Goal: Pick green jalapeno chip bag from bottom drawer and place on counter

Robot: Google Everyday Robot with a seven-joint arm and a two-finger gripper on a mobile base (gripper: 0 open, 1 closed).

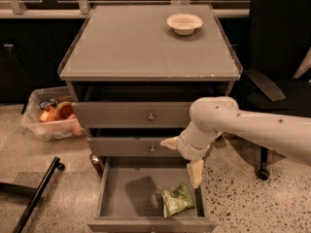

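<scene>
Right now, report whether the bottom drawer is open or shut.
Open. The bottom drawer is pulled out, grey interior exposed, green jalapeno chip bag lying inside. The gripper hangs above its right side, fingers spread.

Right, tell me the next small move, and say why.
Probably lower the gripper into the bottom drawer toward the bag. The gripper hangs open over the open drawer's right side. The bag lies just below it on the drawer floor, not yet grasped, with nothing in between.
</scene>
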